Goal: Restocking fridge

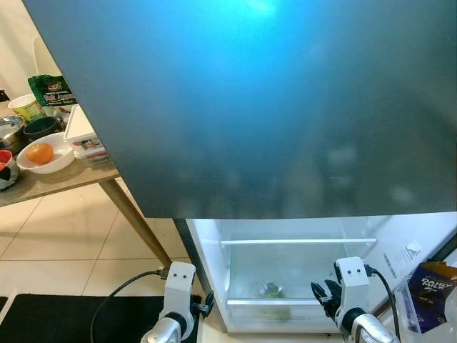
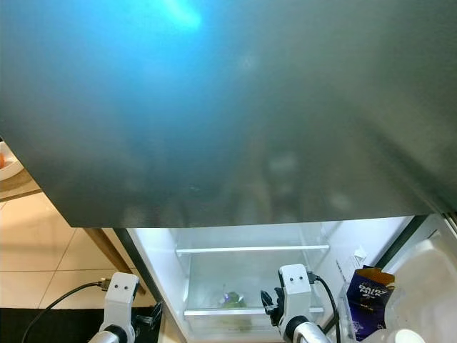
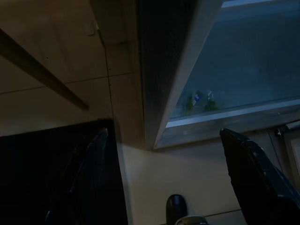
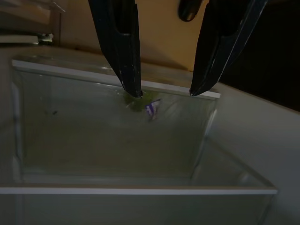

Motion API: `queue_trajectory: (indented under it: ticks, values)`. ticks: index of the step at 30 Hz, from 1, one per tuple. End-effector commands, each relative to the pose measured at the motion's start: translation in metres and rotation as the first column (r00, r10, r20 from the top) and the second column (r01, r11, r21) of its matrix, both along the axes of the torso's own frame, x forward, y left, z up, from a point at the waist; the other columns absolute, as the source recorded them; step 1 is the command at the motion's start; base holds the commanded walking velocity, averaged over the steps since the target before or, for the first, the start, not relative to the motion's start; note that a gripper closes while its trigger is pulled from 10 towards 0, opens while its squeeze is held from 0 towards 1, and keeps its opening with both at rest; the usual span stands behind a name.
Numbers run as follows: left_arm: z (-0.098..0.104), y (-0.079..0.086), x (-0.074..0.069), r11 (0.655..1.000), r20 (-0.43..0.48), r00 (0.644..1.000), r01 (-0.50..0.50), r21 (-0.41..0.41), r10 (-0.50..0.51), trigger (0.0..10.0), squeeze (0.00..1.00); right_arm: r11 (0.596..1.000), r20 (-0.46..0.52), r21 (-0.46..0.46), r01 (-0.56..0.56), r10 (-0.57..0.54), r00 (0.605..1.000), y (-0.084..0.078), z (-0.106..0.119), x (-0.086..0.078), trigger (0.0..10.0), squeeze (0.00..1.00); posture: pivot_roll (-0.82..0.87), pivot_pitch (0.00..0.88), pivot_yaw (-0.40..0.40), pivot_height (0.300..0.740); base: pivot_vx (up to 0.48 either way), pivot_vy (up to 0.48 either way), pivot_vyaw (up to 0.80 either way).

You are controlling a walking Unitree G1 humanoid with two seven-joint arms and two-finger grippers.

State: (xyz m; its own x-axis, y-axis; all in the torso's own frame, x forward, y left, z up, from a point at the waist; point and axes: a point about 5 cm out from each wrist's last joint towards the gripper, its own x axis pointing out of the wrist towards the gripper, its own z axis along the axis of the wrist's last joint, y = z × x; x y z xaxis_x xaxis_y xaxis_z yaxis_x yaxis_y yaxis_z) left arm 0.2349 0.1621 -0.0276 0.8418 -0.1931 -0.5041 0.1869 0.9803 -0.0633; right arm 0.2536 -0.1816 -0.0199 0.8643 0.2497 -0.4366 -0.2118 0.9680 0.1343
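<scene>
The fridge stands before me, its dark upper door [image 1: 271,107] taking up most of the eye views. Below it the lit lower compartment is open, with a glass shelf [image 1: 296,241] and a small green item with a purple label [image 1: 271,290] lying on the lower shelf. My right gripper [image 4: 164,93] hangs open just inside the compartment, over the front edge of a glass shelf, with the green item [image 4: 140,104] beyond its fingertips. Low at the fridge's left corner, my left gripper [image 3: 164,133] is open and holds nothing.
A purple chocolate bag [image 1: 432,293] sits in the door bin at the right. To the left a wooden table [image 1: 64,179] carries a white bowl with an orange fruit [image 1: 44,154], several other bowls and a white box. A black mat [image 1: 71,318] lies on the tiled floor.
</scene>
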Motion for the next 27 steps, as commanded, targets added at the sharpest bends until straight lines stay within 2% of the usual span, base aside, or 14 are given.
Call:
queue_trajectory:
  ticks: [1, 5, 8, 20, 27]
  values:
    - [-0.0053, -0.0002, -0.0063, 1.000, -0.020, 1.000, -0.014, -0.010, 0.013, 10.0, 0.00, 1.000, 0.002, 0.021, -0.009, 0.009, 1.000, 0.0022, -0.0014, -0.0028, 10.0, 0.00, 0.02, 0.077, 0.045, 0.689, 0.000, 0.000, 0.00]
    - [-0.0049, 0.0004, -0.0063, 1.000, -0.018, 1.000, -0.014, -0.009, 0.013, 10.0, 0.00, 1.000, -0.014, -0.003, -0.006, 0.006, 1.000, 0.0017, -0.0037, -0.0044, 10.0, 0.00, 0.02, 0.075, 0.047, 0.714, 0.000, 0.000, 0.00]
    - [-0.0041, 0.0003, -0.0058, 1.000, -0.012, 1.000, -0.014, -0.014, 0.014, 10.0, 0.00, 1.000, -0.031, -0.005, 0.023, -0.023, 0.999, 0.0010, -0.0057, -0.0045, 10.0, 0.00, 0.02, 0.073, 0.050, 0.714, 0.000, 0.000, 0.00]
    - [-0.0041, -0.0017, -0.0057, 1.000, -0.012, 1.000, -0.020, -0.020, 0.019, 10.0, 0.00, 1.000, -0.054, -0.017, 0.012, -0.013, 0.998, 0.0003, -0.0089, -0.0072, 10.0, 0.00, 0.02, 0.081, 0.048, 0.714, 0.000, 0.000, 0.00]
    - [-0.0043, -0.0003, -0.0064, 0.999, -0.014, 0.999, -0.032, -0.022, 0.032, 10.0, 0.00, 1.000, -0.039, 0.019, -0.001, 0.001, 0.999, 0.0016, -0.0058, -0.0051, 10.0, 0.00, 0.03, 0.084, 0.041, 0.719, 0.000, 0.000, 0.00]
